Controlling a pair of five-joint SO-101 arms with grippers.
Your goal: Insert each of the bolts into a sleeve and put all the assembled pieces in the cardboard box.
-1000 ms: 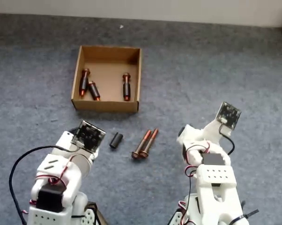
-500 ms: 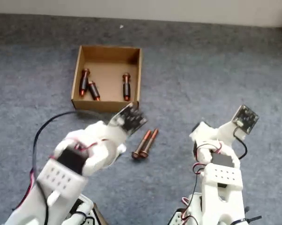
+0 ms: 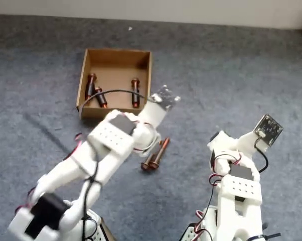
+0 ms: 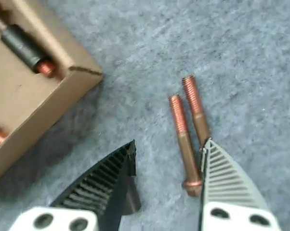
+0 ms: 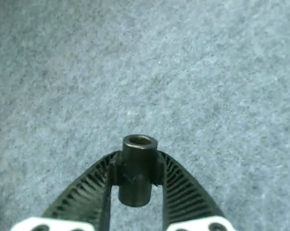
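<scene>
left fingers (image 4: 106,183), spread wide and empty, hang over two bolts (image 4: 182,134) pointing lengthwise away from them; right fingers (image 5: 87,190) clamp a sleeve (image 5: 137,168).

Grey carpet (image 3: 231,75) over whole surface w/ pale strip (image 3: 191,10) along far edge, soft even light

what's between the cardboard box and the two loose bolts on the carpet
Bare carpet only. The left wrist view shows the cardboard box corner and the two bolts apart, with nothing lying between them.
</scene>
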